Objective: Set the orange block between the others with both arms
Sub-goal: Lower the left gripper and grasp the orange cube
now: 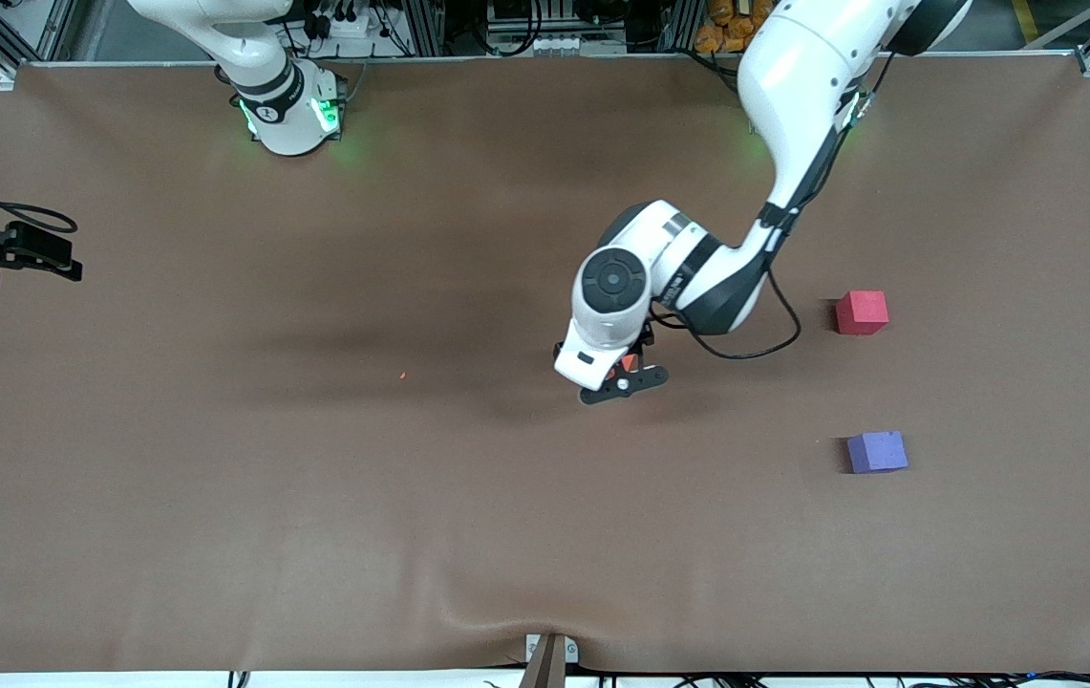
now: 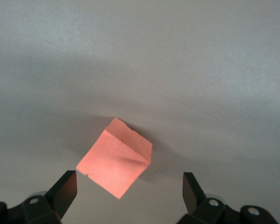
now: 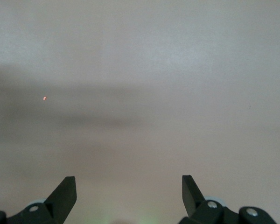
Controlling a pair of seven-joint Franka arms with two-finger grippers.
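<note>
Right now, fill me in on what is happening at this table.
The left arm has reached to the middle of the table, and its left pincer hangs open over the orange block, which lies on the table untouched. The red-pink cube and the purple-blue cube sit apart toward the left arm's end, the purple-blue one nearer the front camera. The right arm waits, its right pincer open over bare table.

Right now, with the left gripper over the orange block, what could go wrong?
1. The orange block lies cornerwise between the open fingers of the left gripper, so closing may twist it or push it away.
2. The red-pink cube and purple-blue cube leave a modest gap; placing could bump one.
3. The right gripper waits, open, over bare table.
</note>
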